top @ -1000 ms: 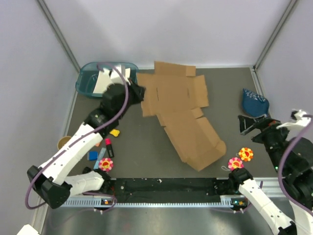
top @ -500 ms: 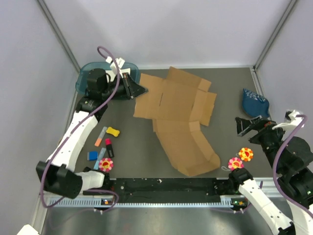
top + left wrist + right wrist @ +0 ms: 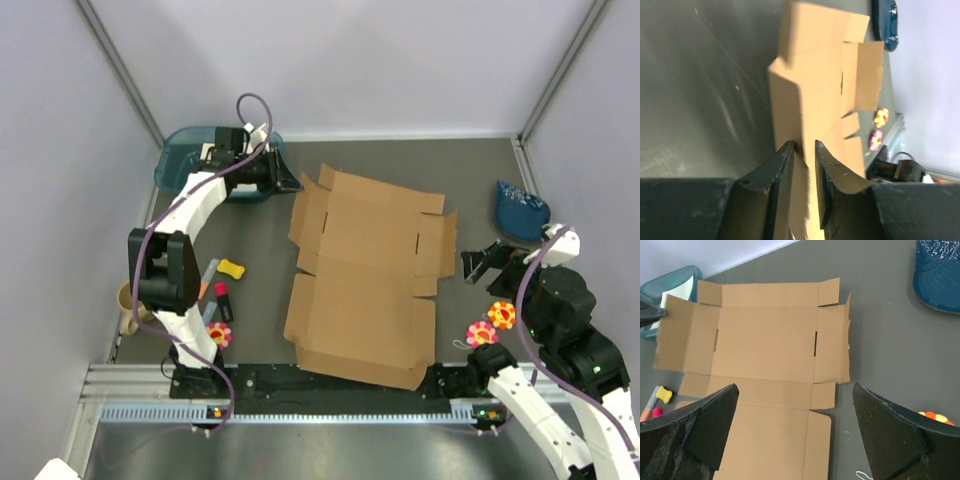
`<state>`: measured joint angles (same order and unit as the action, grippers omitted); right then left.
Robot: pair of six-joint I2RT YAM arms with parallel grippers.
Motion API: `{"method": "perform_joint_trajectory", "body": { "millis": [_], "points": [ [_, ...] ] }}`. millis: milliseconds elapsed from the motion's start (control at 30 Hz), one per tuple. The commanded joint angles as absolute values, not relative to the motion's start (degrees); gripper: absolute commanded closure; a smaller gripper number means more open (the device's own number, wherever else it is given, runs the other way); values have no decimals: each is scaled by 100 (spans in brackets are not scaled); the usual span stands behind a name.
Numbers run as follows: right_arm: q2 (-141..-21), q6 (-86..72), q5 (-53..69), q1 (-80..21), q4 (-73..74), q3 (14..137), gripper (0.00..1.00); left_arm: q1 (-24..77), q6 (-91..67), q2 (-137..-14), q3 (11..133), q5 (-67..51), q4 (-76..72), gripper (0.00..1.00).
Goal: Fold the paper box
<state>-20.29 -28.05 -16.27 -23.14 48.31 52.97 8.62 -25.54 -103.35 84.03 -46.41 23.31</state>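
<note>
The left hand [image 3: 804, 146] has its fingers a narrow gap apart with a corner flap of the paper box [image 3: 365, 285] between them; whether they pinch it cannot be told. The box lies unfolded on the tabletop [image 3: 250, 232], reaching from those fingertips to just ahead of the right hand [image 3: 480, 265], spread wide and empty.

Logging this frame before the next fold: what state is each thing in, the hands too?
box, unfolded, lying open
left hand, fingers astride the box's far left corner; grip unclear
right hand, wide open, empty
tray, holds white paper
</note>
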Motion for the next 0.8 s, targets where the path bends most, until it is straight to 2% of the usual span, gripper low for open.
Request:
{"method": "perform_joint_trajectory", "body": {
  "millis": [0,100,233,300,367,433,500,533,667,767],
  "points": [
    [-2223,-2681,-1591,-2355,4649,5352,1,1002,-1741,-10336,9009,-3842,2602,72],
    [-2381,-2681,-1565,-2364,4588,5344,1,1098,-1496,-10283,8790,-3368,2373,73],
    [-2627,-2724,-1363,-2347,4439,5317,1,1256,-1371,-10074,8816,-2532,2549,66],
    [-2829,-2725,-1214,-2347,4351,5352,1,1265,-1668,-9740,8388,-2383,1947,63],
    [-3040,-2699,-1038,-2355,4167,5449,1,1353,-1880,-9134,7965,-2364,1330,56],
    [-3496,-2663,-643,-2355,4061,5554,1,1660,-1960,-8730,7586,-1798,976,37],
    [-3865,-2637,-345,-2355,3999,5782,1,2010,-1855,-8710,7506,-1417,940,33],
    [-4233,-2645,-282,-2355,3999,5931,1,2091,-1872,-8771,7506,-1076,940,27],
    [-4623,-2716,-26,-2347,3912,6073,1,2162,-2214,-9385,7734,-1037,915,26],
    [-4562,-2681,-26,-2355,3736,5915,1,2162,-2390,-9869,7708,-1422,346,30]
  ]
}}
